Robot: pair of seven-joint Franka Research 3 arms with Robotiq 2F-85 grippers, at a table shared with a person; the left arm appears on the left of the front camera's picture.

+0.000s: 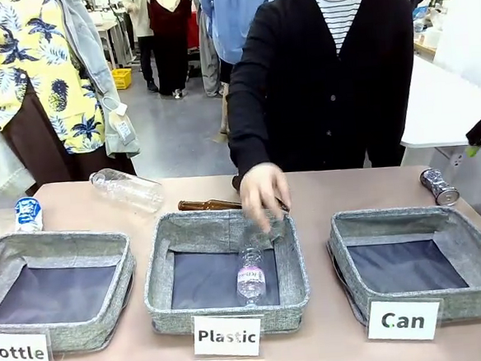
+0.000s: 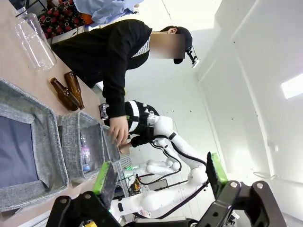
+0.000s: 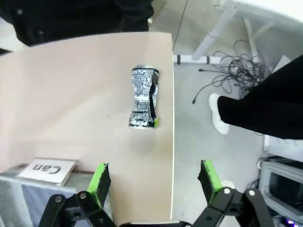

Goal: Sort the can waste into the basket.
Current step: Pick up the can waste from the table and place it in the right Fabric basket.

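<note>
Three grey woven baskets stand in a row on the near side of a tan table [image 1: 332, 191], each with a white sign. The signs read "Bottle" on the left, "Plastic" in the middle and "Can" on the right.

The Can basket [image 1: 392, 218] shows only its dark lining, with no can inside. The Plastic basket [image 1: 160, 273] holds one small clear bottle [image 1: 250, 275], and the person's hand [image 1: 262, 194] hovers over its far rim.

In the right wrist view, the right gripper [image 3: 155, 175] has its green-padded fingers spread wide and holds nothing. It looks down on the dented silver can [image 3: 143, 97], which lies on its side close to the table's edge, just beyond the Can basket. The left gripper [image 2: 160, 172] is also spread apart and empty, raised above the table.

The blue can [image 1: 28, 213] sits beyond the Bottle basket [image 1: 55, 243], at the far left, well apart from the Can basket. A brown glass bottle [image 1: 209, 204] and a large clear plastic bottle [image 1: 127, 188] lie on the far side of the table, near the person.

The can sorting appears not yet begun, since both cans are on the table and neither is gripped. The dented can looks likely to go first, because the right gripper is already facing it. The blue can would have to cross the whole row of baskets.
</note>
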